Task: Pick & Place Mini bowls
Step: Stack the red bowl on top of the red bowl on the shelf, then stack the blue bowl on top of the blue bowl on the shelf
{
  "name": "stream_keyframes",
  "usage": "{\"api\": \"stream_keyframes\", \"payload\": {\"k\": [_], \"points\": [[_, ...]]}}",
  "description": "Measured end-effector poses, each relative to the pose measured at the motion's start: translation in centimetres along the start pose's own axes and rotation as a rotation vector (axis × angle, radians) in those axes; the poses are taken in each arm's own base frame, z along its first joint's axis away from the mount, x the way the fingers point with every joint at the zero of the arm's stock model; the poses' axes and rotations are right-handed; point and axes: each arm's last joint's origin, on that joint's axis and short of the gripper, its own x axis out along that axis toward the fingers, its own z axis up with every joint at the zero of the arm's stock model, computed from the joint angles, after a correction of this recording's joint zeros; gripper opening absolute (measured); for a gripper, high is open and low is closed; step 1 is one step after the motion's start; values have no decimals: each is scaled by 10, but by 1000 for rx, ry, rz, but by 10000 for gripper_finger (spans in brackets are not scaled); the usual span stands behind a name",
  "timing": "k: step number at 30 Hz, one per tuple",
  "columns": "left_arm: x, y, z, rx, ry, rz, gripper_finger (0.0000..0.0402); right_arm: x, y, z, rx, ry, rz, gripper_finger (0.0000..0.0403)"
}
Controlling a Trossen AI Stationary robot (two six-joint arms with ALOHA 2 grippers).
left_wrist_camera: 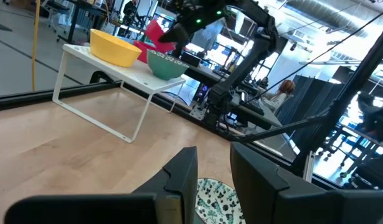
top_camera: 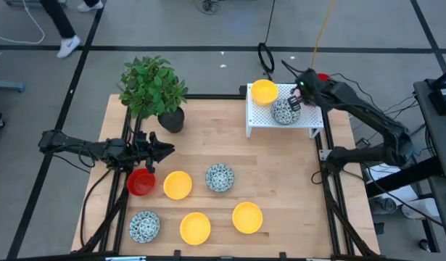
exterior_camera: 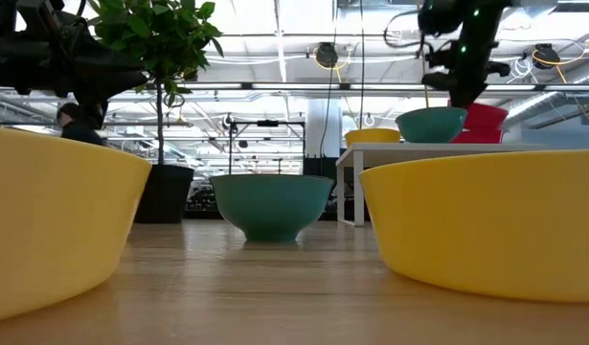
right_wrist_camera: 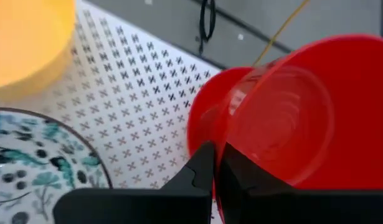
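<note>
Right wrist view shows the right end effector (right_wrist_camera: 214, 163) pinching a red bowl (right_wrist_camera: 284, 118) above the rack (right_wrist_camera: 147, 93); its thin rim hold may slip.

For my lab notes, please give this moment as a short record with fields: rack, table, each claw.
rack: white perforated rack holds a yellow bowl, a speckled bowl and a red bowl
right claw: right claw shut on the rim of a red bowl, over the rack
left claw: left claw by the red table bowl, holding nothing
table: three yellow, two speckled, one red
</note>
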Motion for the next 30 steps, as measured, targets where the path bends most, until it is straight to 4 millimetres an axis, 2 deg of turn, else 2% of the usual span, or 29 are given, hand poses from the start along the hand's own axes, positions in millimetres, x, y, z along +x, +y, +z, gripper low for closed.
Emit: {"api": "stream_keyframes", "payload": {"k": [5,10,16,25,30], "points": [[0,0,0,-1,0,0,97,19,4,6,-19,47,-26,0],[0,0,0,0,0,0,97,26,7,11,-32,32,-24,2],[0,0,0,0,0,0,97,27,8,12,-53,31,-24,44],[0,0,0,0,0,0,97,10,0,14,-2,-74,-5,145],[0,0,0,0,0,0,97,-15,-10,13,72,-199,66,166]]}}
